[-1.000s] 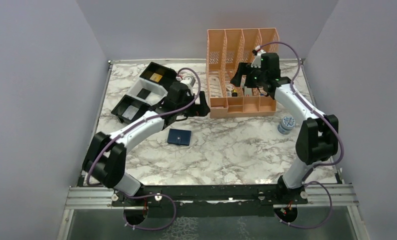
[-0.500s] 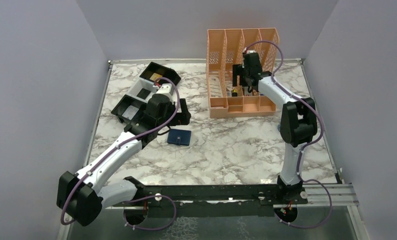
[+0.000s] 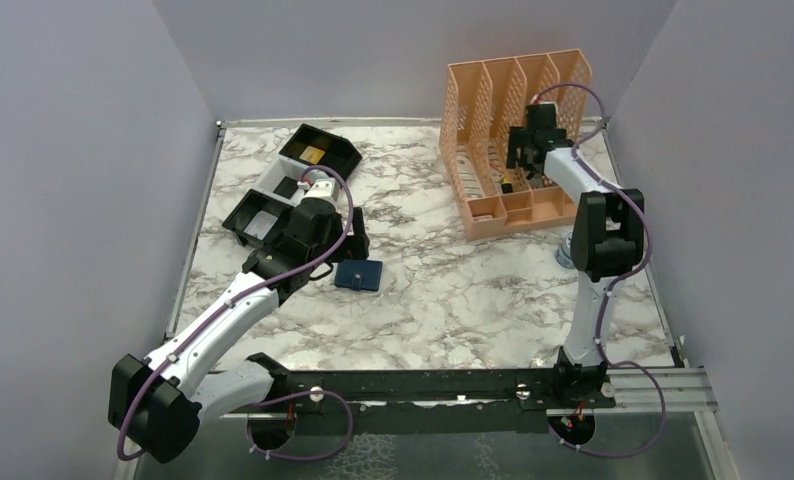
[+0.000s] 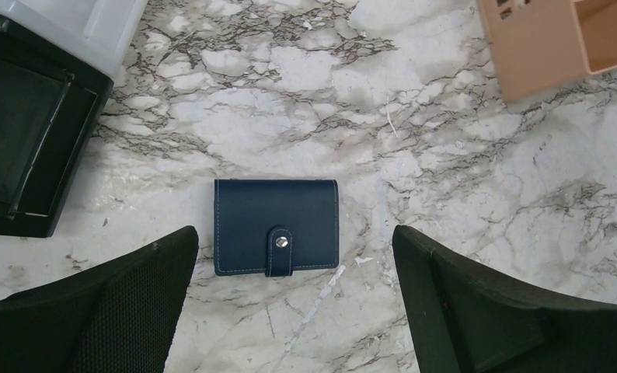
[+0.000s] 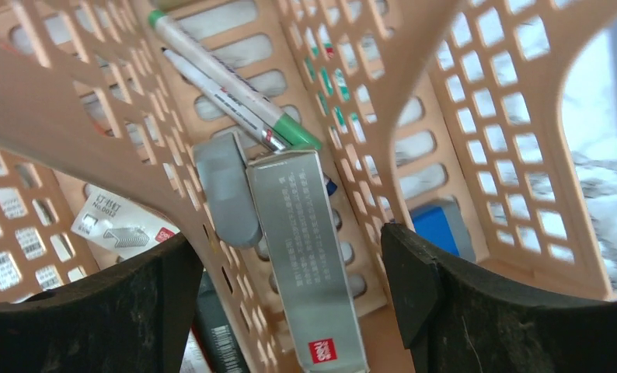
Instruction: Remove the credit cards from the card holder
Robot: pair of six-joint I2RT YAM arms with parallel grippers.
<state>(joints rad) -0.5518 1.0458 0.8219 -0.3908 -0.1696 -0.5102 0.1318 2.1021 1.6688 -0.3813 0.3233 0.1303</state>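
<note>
Movement on both sides in the last second. Left pincer (image 4: pixel 294 241) has swung back from the middle of the top view and now hangs right over the holder (image 4: pixel 276 225), jaws spread wide, gripping nothing, a finger either side of it and clear above. Holder lies flat on the worktop (image 4: pixel 461 155), just left of centre in the top view, folded shut with its tab (image 4: pixel 279 250) snapped down.

Over on the right, big change: the rack (image 3: pixel 493 110) has slid and turned toward the upper right of the top view, and the right pincer (image 5: pixel 290 249) is buried in one of its slots. Jaws wide there too, nothing held. Its own camera shows a silver box (image 5: pixel 305 256) and markers (image 5: pixel 235 85) lying below.

Now the cards. None show on the holder. In the tray (image 3: pixel 235 222), upper left, there's a gold piece (image 3: pixel 314 154), a dark one (image 3: pixel 286 187) and a greyish one (image 3: pixel 261 222), one per compartment. They look like the three cards, though too small to swear to.

What it means: the left arm is lined up for a drop onto the holder, but that snap needs undoing first, and the right arm is well apart, no help yet.
</note>
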